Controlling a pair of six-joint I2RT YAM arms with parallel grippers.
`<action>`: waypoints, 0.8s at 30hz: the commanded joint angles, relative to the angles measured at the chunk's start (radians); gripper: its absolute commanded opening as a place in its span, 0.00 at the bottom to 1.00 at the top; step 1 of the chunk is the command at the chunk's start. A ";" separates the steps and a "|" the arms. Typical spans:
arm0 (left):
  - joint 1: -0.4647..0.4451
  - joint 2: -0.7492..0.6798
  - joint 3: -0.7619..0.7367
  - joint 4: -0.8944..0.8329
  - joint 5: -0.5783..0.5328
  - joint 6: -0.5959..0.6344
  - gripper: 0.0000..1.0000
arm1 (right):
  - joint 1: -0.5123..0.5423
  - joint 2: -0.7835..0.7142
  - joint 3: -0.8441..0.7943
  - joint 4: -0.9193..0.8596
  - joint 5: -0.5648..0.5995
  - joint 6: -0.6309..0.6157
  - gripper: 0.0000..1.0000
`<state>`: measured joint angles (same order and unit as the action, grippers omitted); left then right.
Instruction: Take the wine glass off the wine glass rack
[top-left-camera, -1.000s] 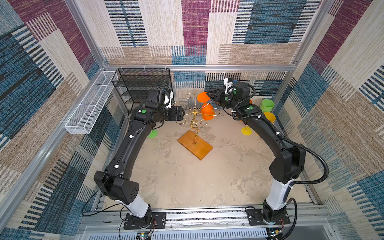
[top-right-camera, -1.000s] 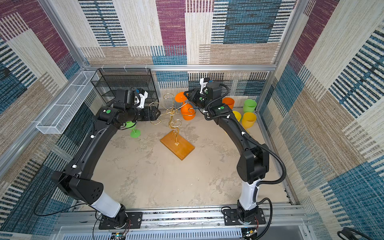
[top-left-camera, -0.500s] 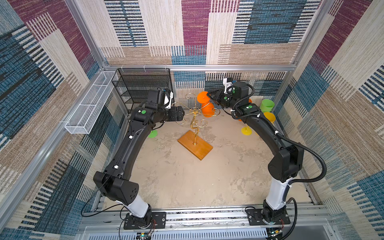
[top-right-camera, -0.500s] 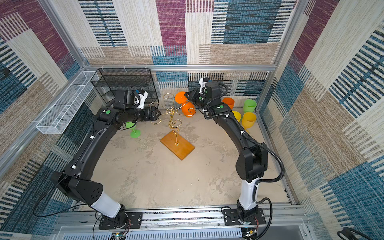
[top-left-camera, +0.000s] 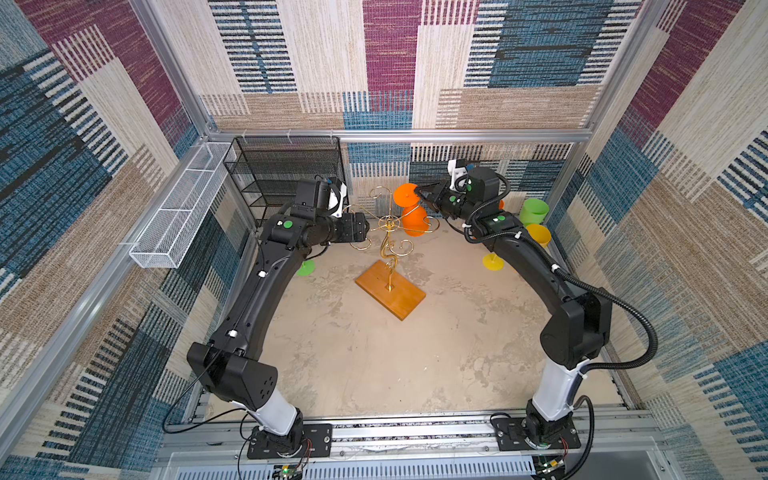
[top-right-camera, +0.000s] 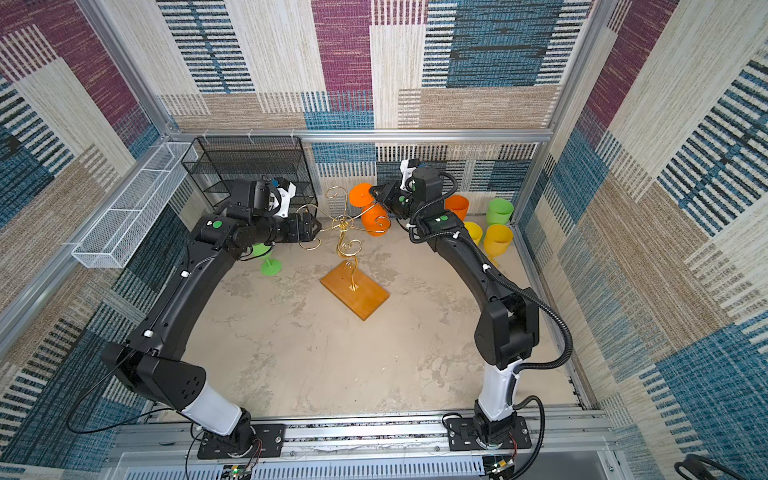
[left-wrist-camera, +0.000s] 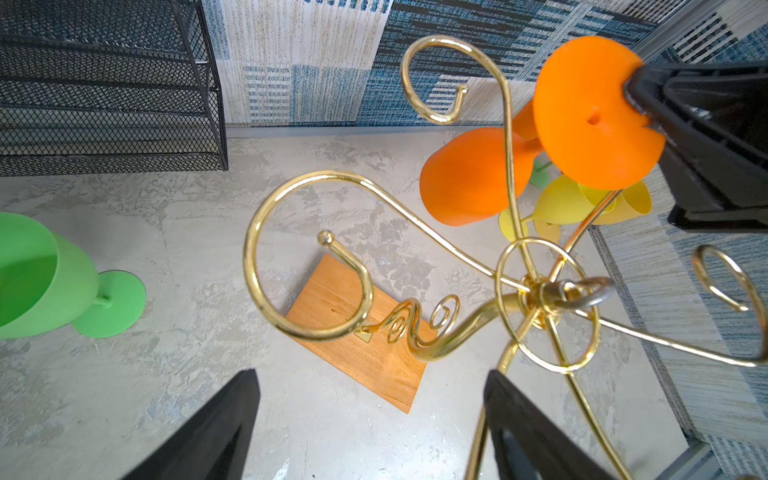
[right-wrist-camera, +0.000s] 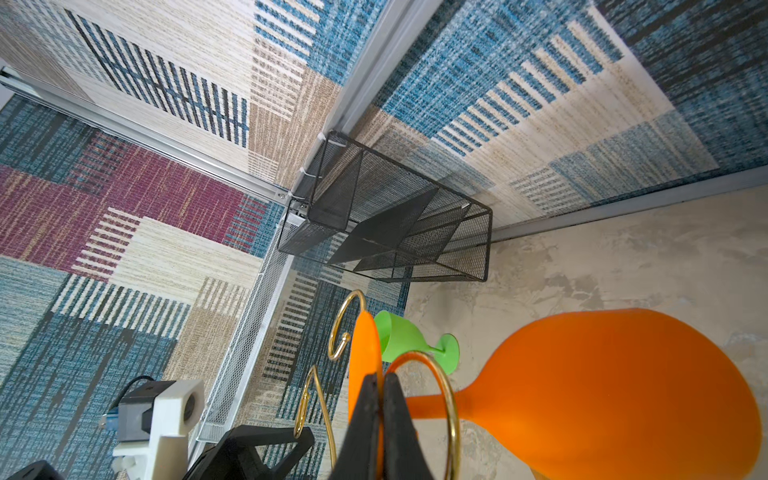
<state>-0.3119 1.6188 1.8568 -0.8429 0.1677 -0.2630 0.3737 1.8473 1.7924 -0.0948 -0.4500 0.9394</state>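
On rack (top-left-camera: 400, 297), wine glass (top-left-camera: 412, 219) hangs bowl-down; right fingers (right-wrist-camera: 364, 432) pinch foot, left fingers (left-wrist-camera: 208, 436) spread.

This is a robotics lab test cell. An aluminium frame (top-left-camera: 399, 135) boxes in a mottled grey worktop (top-left-camera: 374, 365), and the walls (top-left-camera: 519, 50) are lined with patchwork woven fabric in blue, maroon and beige. Two black robot arms (top-left-camera: 257, 299) are bolted to a slotted metal rail (top-left-camera: 415, 432) amid loose cables. Behind the left claw (top-left-camera: 366, 228), a black mesh shelf unit (top-left-camera: 286, 166) is zip-tied to the frame. The tableware is coloured plastic, like the orange wine glass (top-left-camera: 409, 224) at the right claw (top-left-camera: 419, 192).
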 joint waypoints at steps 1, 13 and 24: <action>0.001 -0.006 -0.004 0.017 0.011 -0.007 0.88 | 0.003 -0.020 -0.012 0.092 -0.057 0.053 0.04; 0.001 -0.011 -0.007 0.020 0.015 -0.009 0.88 | 0.003 -0.055 -0.055 0.087 -0.013 0.034 0.02; 0.001 -0.018 -0.008 0.021 0.018 -0.012 0.88 | 0.004 -0.087 -0.083 0.122 -0.001 0.038 0.02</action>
<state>-0.3119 1.6062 1.8526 -0.8429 0.1680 -0.2634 0.3737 1.7760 1.7145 -0.0303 -0.4427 0.9779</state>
